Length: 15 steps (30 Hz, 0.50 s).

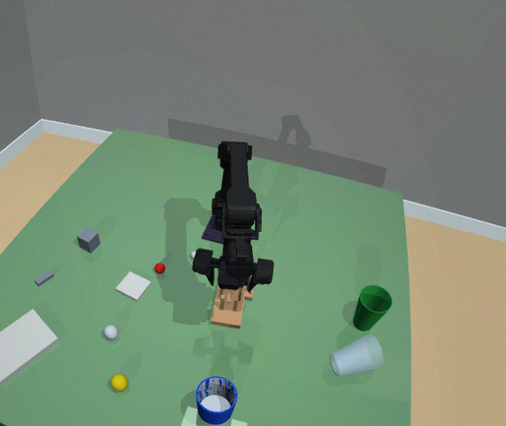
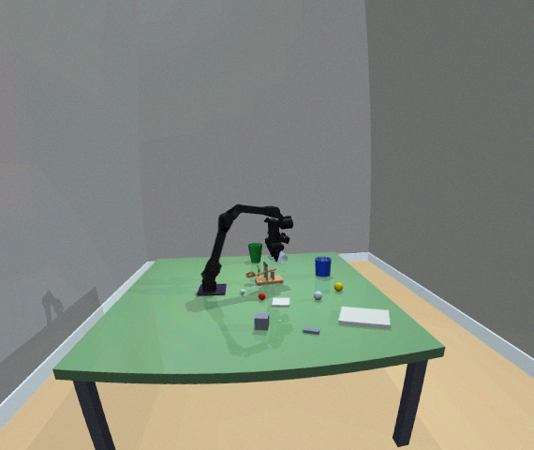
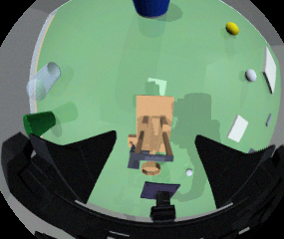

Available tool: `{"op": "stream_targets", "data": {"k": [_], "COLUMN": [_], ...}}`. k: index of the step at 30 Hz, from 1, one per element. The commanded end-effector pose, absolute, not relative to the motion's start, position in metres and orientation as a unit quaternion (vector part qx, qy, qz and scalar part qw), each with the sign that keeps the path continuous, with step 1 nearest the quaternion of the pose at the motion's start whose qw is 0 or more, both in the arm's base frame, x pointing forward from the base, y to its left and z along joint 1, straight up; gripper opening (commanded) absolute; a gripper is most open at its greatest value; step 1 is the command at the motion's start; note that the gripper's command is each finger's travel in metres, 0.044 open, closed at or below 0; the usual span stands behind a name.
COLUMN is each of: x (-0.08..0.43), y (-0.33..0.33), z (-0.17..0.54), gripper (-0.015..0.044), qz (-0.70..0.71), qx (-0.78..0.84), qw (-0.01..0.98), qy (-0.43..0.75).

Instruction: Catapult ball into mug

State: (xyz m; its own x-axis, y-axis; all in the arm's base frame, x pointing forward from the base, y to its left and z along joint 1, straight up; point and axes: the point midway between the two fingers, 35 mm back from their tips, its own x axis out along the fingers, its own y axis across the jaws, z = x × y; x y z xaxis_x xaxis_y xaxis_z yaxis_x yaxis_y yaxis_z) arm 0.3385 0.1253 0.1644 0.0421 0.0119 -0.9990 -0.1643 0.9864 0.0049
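Observation:
The wooden catapult point(image 1: 226, 317) point(image 2: 268, 279) point(image 3: 154, 105) stands on the green table, its launching cup point(image 2: 250, 274) point(image 3: 150, 168) toward the arm's base. That cup looks empty in the wrist view. My gripper point(image 1: 232, 281) point(image 2: 276, 259) point(image 3: 156, 137) is open and empty, pointing down above the catapult. The blue mug point(image 1: 215, 414) point(image 2: 322, 266) point(image 3: 151, 6) stands upright beyond the catapult's front end. A small white ball point(image 1: 193, 254) point(image 2: 242, 292) point(image 3: 188, 172) lies beside the catapult's cup end, near the base. In the top view the gripper hides the catapult's rear.
Also there are red point(image 1: 160, 268), larger white point(image 1: 111, 332) and yellow point(image 1: 119, 382) balls, a white tile point(image 1: 133, 285), a white slab point(image 1: 17, 346), a grey cube point(image 1: 88, 240) and a grey bar point(image 1: 43, 278). A green cup point(image 1: 367, 316) stands near a clear cup point(image 1: 356, 356) on its side.

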Motion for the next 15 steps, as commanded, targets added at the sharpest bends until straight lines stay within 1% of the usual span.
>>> {"op": "stream_targets", "data": {"k": [1,6,11,15], "x": [0.338,0.334,0.336,0.336], "y": [0.125,0.123,0.123,0.123], "z": [0.159,0.167,0.124,0.122], "gripper": [0.044,0.044,0.044,0.044], "qz": [0.06,0.063,0.063,0.063], "qx": [-0.056,-0.056,-0.056,-0.056], "qw": [0.716,0.717,0.717,0.717], "qy": [0.694,0.692,0.692,0.692]}}
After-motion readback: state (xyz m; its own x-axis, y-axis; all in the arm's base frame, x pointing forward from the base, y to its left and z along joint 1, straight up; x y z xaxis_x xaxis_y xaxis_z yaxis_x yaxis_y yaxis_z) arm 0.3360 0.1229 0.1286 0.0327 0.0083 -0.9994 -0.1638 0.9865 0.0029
